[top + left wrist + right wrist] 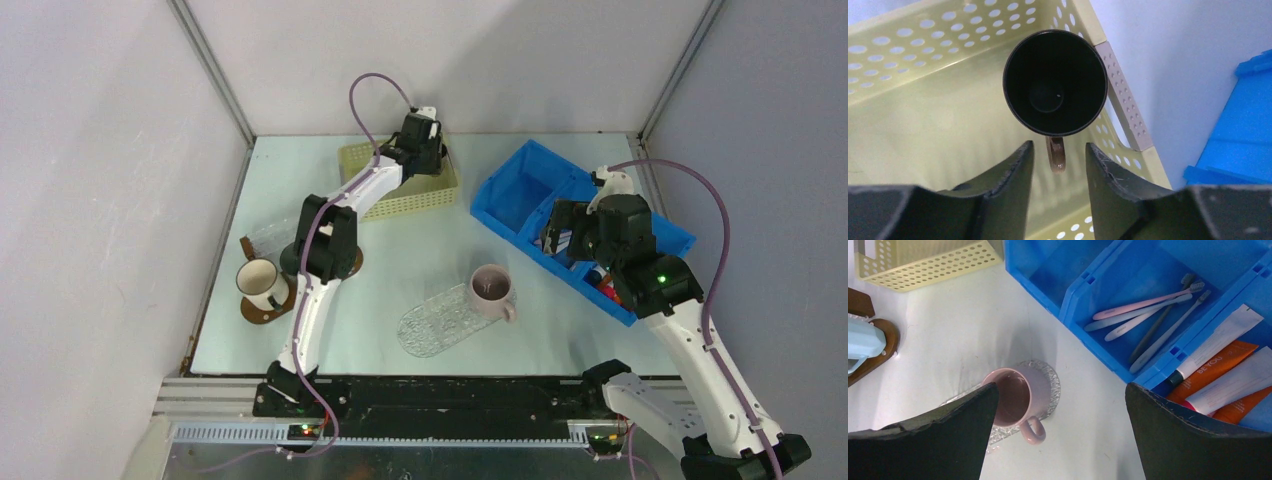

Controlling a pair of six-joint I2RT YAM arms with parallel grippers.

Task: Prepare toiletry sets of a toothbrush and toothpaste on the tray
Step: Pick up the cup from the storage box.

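Note:
Several slim pink, white and grey toothbrushes (1148, 302) lie in a middle compartment of the blue bin (1083, 295). Orange tubes (1215, 367) and white tubes (1220, 340) lie in the compartment beside it. My right gripper (1060, 390) is open wide and empty, above the bin, to the right of a pink mug (1015, 395) that stands on the clear glass tray (1050, 380). In the top view my right gripper (560, 232) hangs over the blue bin (520, 180). My left gripper (1059, 150) is open inside the yellow basket (923, 30), its fingers on either side of a dark mug's handle (1056, 155) without touching it.
The dark mug (1055, 82) stands upright in the basket's corner. In the top view, the yellow basket (420, 200) is at the back, the glass tray (430, 325) and pink mug (490, 285) at the front centre, and a white mug (262, 283) on a brown coaster at the left.

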